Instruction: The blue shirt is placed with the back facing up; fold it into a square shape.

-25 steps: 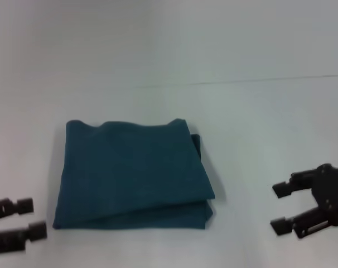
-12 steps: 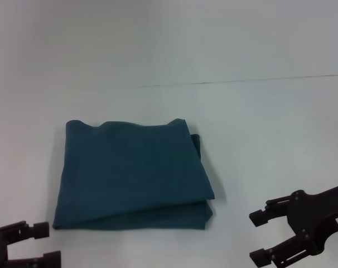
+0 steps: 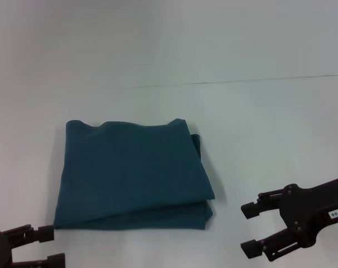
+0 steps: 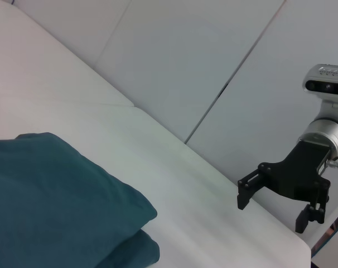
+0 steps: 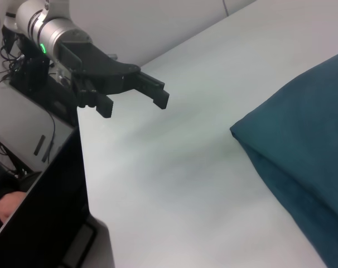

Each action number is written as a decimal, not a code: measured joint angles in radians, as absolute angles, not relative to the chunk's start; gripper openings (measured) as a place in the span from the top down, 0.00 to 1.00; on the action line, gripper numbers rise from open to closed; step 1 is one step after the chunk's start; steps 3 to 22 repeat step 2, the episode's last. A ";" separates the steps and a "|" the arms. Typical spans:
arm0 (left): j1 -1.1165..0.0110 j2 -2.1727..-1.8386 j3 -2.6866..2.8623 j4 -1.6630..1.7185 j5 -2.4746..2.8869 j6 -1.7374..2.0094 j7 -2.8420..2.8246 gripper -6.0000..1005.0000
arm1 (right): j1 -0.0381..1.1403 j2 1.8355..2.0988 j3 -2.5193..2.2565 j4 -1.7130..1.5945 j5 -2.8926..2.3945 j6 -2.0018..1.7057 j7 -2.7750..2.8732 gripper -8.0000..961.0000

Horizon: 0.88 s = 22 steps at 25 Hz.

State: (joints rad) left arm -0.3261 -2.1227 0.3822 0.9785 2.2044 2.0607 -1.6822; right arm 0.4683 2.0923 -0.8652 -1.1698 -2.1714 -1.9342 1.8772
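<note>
Blue shirt (image 3: 133, 176) lies on the white table (image 3: 258, 128), folded into a rough square, plain side up, no lettering showing. It sits left of centre in the head view, nearer the robot's left side. Two layers are visible along the near edge: the upper layer ends in a slanted line running from the near left corner up toward the right side, with a lower layer showing beneath it as a narrow band. Far edge is a little wavy, with a small bump of cloth poking out at the far right corner. In the left wrist view the shirt (image 4: 57, 206) shows as a thick stacked fold with a rounded corner; in the right wrist view the shirt (image 5: 303, 162) shows the same layered edge. Left gripper (image 3: 49, 247) is low at the near left corner of the head view, just beside the shirt's near left corner but apart from it, fingers spread, holding nothing. Right gripper (image 3: 251, 229) is on the near right side, well clear of the shirt's right edge, fingers also spread apart and empty (both fingertips point toward the cloth). Each wrist camera catches the other arm across the table: right gripper (image 4: 272, 204) above the table edge, left gripper (image 5: 136, 103) likewise, both with fingers parted. Neither touches the cloth.
</note>
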 joint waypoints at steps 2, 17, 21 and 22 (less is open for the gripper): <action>-0.325 -2.123 0.382 0.978 2.205 2.060 -1.678 0.05 | 0.469 2.092 -0.865 -1.167 -2.171 -1.927 1.877 0.02; -0.325 -2.123 0.382 0.978 2.205 2.060 -1.678 0.05 | 0.469 2.092 -0.865 -1.167 -2.171 -1.927 1.877 0.02; -0.325 -2.123 0.382 0.978 2.205 2.060 -1.678 0.05 | 0.469 2.092 -0.865 -1.167 -2.171 -1.927 1.877 0.02; -0.325 -2.123 0.382 0.978 2.205 2.060 -1.678 0.05 | 0.469 2.092 -0.865 -1.167 -2.171 -1.927 1.877 0.02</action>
